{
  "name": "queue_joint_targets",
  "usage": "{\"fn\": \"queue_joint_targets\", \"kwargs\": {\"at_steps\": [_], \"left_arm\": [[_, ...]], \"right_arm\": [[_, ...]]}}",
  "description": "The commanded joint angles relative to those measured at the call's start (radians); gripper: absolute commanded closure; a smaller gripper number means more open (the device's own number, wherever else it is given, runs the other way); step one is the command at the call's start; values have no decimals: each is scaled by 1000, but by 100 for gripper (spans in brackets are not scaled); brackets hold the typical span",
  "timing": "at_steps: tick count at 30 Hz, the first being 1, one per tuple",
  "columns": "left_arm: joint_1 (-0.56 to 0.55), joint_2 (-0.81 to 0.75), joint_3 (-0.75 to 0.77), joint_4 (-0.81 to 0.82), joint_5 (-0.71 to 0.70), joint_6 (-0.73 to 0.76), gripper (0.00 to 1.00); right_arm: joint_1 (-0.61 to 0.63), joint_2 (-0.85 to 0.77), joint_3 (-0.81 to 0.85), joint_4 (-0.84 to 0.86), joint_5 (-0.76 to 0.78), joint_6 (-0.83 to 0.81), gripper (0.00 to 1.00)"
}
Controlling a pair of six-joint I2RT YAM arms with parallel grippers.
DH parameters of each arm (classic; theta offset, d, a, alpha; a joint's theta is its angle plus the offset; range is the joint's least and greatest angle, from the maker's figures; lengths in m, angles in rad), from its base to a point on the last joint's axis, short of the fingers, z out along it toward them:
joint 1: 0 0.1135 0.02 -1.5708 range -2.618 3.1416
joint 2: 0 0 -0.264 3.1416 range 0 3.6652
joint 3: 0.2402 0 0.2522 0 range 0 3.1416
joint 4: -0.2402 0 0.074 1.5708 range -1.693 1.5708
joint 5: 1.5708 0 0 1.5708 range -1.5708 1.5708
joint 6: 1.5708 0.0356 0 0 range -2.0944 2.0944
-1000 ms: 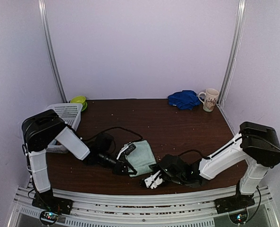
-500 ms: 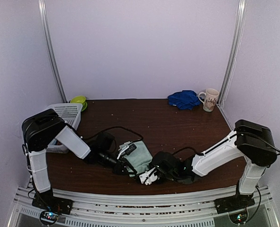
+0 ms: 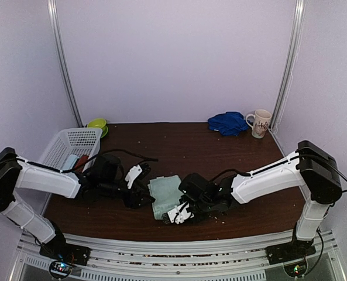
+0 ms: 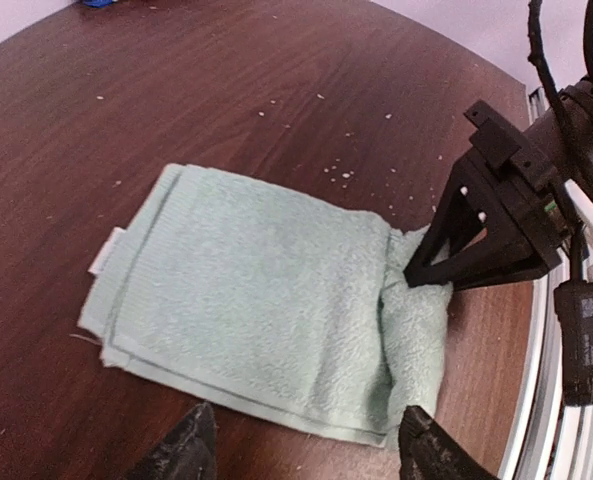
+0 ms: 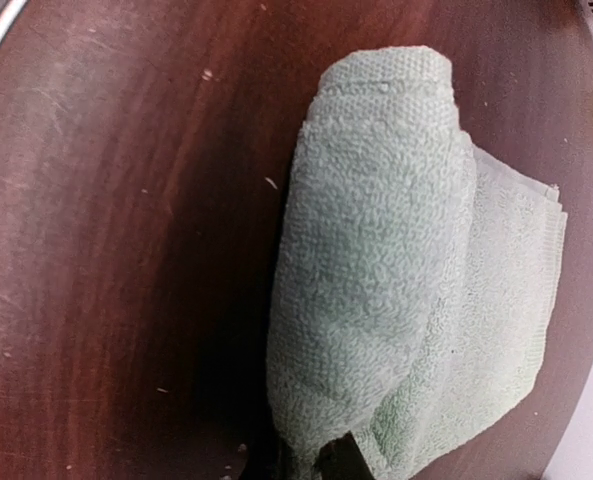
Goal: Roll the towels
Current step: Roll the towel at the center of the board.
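The small mint-green towel [image 3: 164, 196] lies flat on the brown table [image 3: 220, 158], with the edge nearest the right arm rolled over into a thick fold [image 5: 376, 250]. My right gripper [image 3: 179, 212] is shut on that rolled edge [image 4: 416, 300], its fingertips [image 5: 321, 462] pinching the cloth. My left gripper [image 4: 306, 455] stands open just off the towel's left side, nothing between its fingers [image 4: 188, 450]. The larger royal blue towel [image 3: 227, 123] sits crumpled at the back right.
A white patterned mug [image 3: 260, 123] stands beside the blue towel in the back right corner. A white mesh basket [image 3: 68, 146] and a green bowl [image 3: 97, 124] sit at the back left. Crumbs dot the tabletop.
My left gripper has opened, let go of the mint towel and drawn back left as the arm dropped low. My right gripper shut on the near edge and rolled it leftward.
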Motion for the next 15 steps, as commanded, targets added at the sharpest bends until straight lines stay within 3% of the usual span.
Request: {"fn": "queue_joint_targets", "kwargs": {"at_steps": [1, 9, 15], "left_arm": [[-32, -155, -120, 78, -212, 53, 35], [-166, -449, -369, 274, -377, 182, 30], [-251, -417, -367, 285, -434, 274, 30]], "right_arm": [[-22, 31, 58, -224, -158, 52, 100], [-80, 138, 253, -474, -348, 100, 100], [-127, 291, 466, -723, -482, 104, 100]]}}
